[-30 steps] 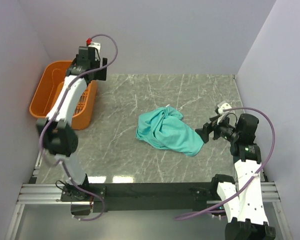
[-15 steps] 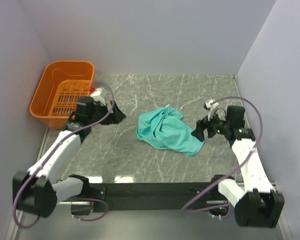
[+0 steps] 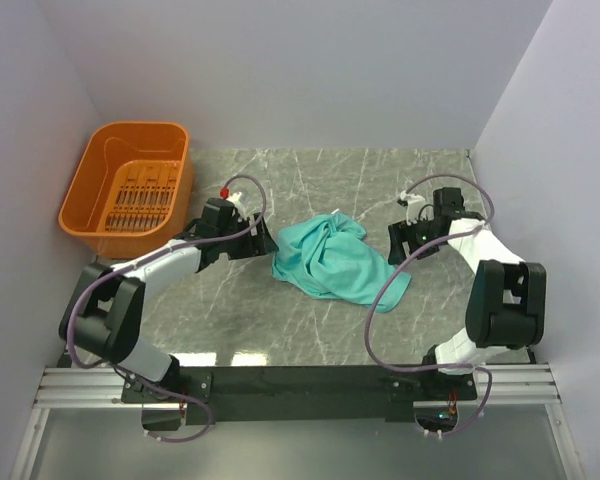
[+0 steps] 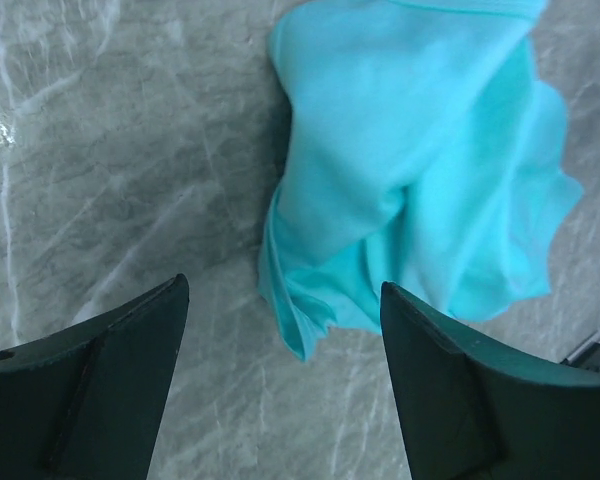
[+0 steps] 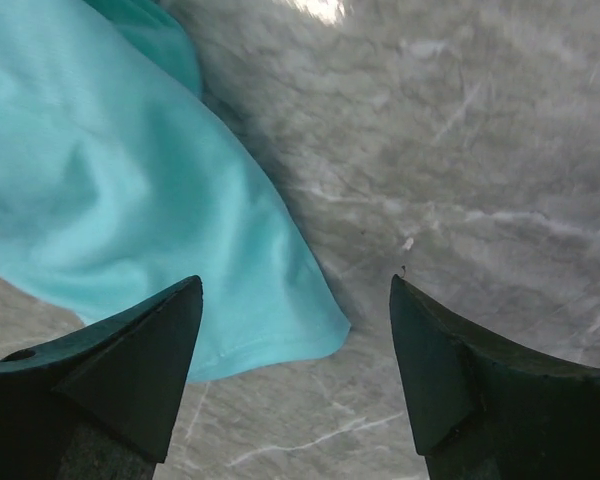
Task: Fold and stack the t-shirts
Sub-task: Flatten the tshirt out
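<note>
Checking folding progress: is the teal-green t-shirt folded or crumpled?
Crumpled: the teal-green cloth t-shirt lies bunched in an uneven heap on the grey marble table.

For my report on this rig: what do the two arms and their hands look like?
Both arms have white shells between black joints. A thin mauve cable loops along each. The left arm carries a small red plug, the right arm a white plug. Each hand's fingers are dark, flat wedges.

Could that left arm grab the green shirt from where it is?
Probably yes. The left pincer is open, right at the crumpled edge of the t-shirt, and nothing lies between them.
</note>
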Tool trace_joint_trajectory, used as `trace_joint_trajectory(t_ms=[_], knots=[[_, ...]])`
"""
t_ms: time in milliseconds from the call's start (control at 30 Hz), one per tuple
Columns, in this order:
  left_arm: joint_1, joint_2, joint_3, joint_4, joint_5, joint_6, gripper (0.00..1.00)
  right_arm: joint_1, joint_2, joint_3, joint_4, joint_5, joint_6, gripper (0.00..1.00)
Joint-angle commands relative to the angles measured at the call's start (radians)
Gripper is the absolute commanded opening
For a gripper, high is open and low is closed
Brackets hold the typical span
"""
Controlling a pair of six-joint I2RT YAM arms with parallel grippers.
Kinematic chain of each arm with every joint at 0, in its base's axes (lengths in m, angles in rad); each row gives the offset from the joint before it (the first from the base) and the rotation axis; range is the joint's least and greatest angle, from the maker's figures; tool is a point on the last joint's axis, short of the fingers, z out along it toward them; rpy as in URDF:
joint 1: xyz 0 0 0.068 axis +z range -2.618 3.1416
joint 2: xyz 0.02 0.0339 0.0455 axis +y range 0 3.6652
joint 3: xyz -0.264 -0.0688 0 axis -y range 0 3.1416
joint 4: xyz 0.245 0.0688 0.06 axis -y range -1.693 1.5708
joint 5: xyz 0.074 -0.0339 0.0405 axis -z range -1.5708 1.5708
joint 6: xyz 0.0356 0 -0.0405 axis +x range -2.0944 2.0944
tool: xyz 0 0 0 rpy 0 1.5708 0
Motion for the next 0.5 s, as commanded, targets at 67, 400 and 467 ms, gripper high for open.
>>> trace_joint_trajectory(t_ms=[67,400,467], knots=[[-0.018,0.054,0.074,0.062,0.000,0.021,0.82,0.004,0.051,0.017,-0.028,0.116,-0.012,0.80],[-0.037,0.169,0.179,0.007,0.052,0.086,0.80,0.004,0.101,0.005,-0.079,0.119,-0.060,0.72],[-0.040,0.199,0.201,0.003,0.052,0.093,0.79,0.004,0.103,0.011,-0.093,0.094,-0.067,0.72]])
